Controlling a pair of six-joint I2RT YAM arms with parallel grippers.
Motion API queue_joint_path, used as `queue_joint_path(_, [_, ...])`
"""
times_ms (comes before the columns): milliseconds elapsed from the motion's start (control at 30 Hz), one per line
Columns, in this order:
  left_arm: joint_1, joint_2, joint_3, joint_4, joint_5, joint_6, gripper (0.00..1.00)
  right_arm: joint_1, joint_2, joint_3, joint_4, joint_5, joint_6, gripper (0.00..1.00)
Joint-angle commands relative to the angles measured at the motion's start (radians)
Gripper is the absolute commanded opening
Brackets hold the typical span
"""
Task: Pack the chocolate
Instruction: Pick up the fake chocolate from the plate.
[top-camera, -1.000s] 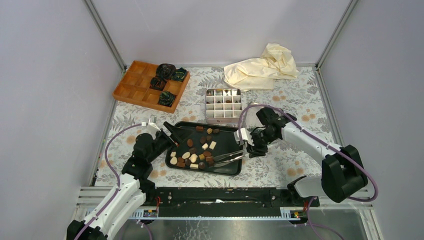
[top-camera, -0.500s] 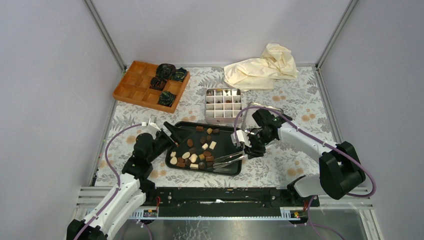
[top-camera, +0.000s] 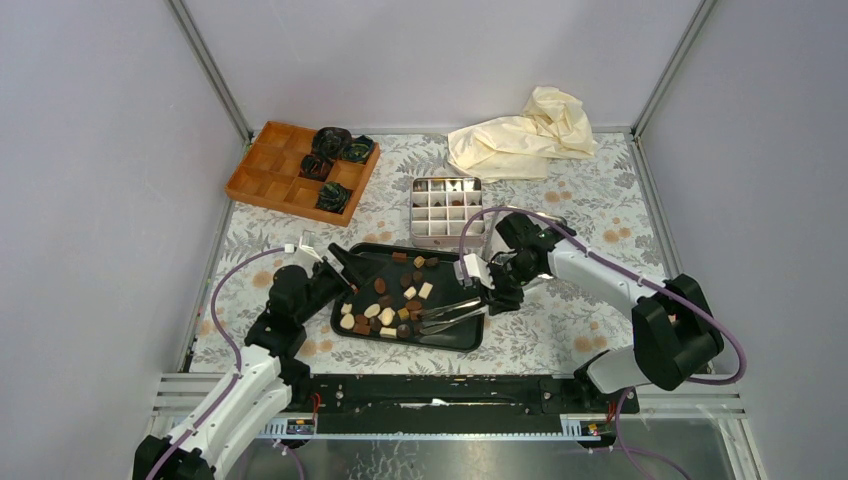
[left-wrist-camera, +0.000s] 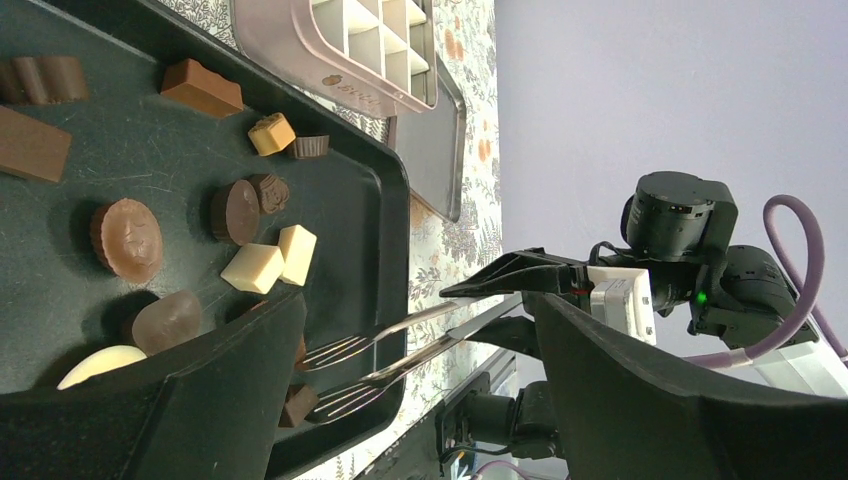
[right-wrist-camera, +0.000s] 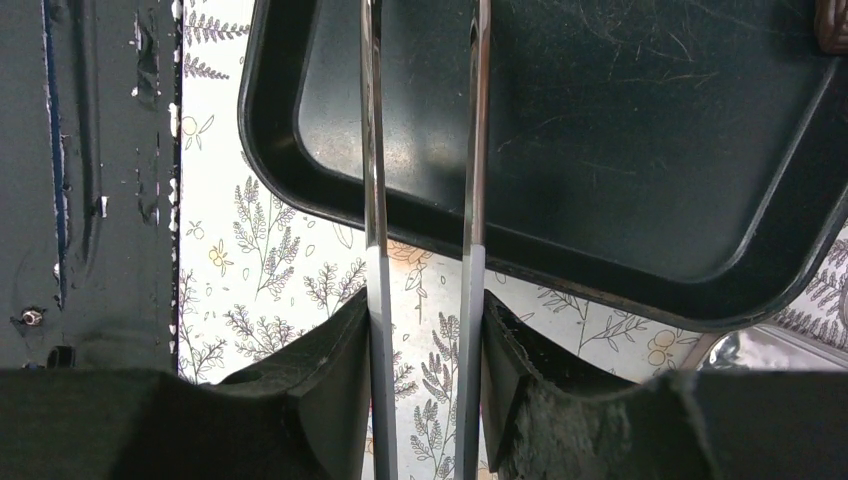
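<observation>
Several small dark brown, light brown and cream chocolates (top-camera: 388, 300) lie on a black tray (top-camera: 452, 341); they also show in the left wrist view (left-wrist-camera: 265, 268). My right gripper (top-camera: 490, 288) is shut on metal tongs (top-camera: 448, 312) at the tray's right edge. The tong tips are apart and reach over the tray beside the nearest pieces; I cannot tell if they touch one. In the right wrist view the tongs (right-wrist-camera: 372, 150) sit between my fingers (right-wrist-camera: 325, 370). My left gripper (top-camera: 340, 266) is open at the tray's left corner, holding nothing.
A silver divided box (top-camera: 446, 210) with a few pieces in its back row stands behind the tray, its lid (top-camera: 545, 222) beside it under the right arm. An orange divided tray (top-camera: 280, 170) with crumpled black-green paper cups (top-camera: 335, 150) is at back left. A cream cloth (top-camera: 520, 135) lies at back right.
My right gripper has moved a little left with the tongs, carrying their tips farther over the tray. The left arm has barely moved.
</observation>
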Motion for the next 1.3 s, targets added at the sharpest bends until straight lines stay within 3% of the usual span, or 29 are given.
queue_joint_path(0, [0.006, 0.007, 0.013, 0.058, -0.004, 0.008, 0.92, 0.033, 0.008, 0.043, 0.015, -0.015, 0.031, 0.45])
queue_joint_path(267, [0.006, 0.021, 0.015, 0.067, 0.001, 0.01, 0.92, 0.069, 0.023, 0.049, 0.021, 0.007, 0.047, 0.38])
queue_joint_path(600, [0.006, 0.015, 0.016, 0.058, -0.003, 0.013, 0.92, 0.059, -0.01, 0.08, 0.001, 0.04, 0.147, 0.03])
queue_joint_path(900, [0.006, 0.038, 0.043, 0.056, -0.027, 0.054, 0.9, -0.082, -0.093, 0.071, -0.122, -0.159, 0.153, 0.0])
queue_joint_path(1067, [0.005, 0.133, 0.124, 0.041, -0.104, 0.13, 0.8, -0.232, -0.105, 0.06, -0.189, -0.284, 0.157, 0.0])
queue_joint_path(1267, [-0.016, 0.352, 0.289, -0.003, -0.22, 0.245, 0.56, -0.394, -0.157, 0.018, -0.134, -0.392, 0.217, 0.0])
